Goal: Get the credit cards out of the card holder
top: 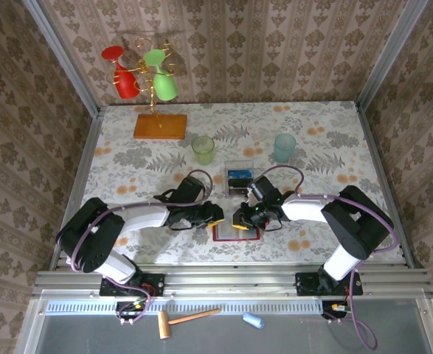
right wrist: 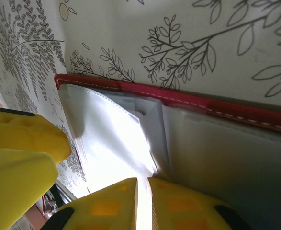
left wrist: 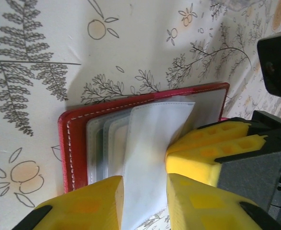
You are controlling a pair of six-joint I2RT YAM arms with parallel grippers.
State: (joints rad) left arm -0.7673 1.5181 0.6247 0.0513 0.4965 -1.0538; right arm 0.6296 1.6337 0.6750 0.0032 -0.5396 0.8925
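Observation:
The red card holder lies open on the floral table between my two grippers. In the left wrist view its red cover frames several clear grey pockets. One translucent white sleeve runs between the fingers of my left gripper, whose jaws stand apart on either side of it. My right gripper is closing on the lit edge of a sleeve under the red spine. From above, the left gripper and right gripper nearly touch. A blue and a dark credit card lie in a clear box behind.
A green cup and a teal cup stand behind the clear box. At the back left a rack with red and green glasses rises from an orange wooden base. The right gripper's yellow fingers crowd the left wrist view.

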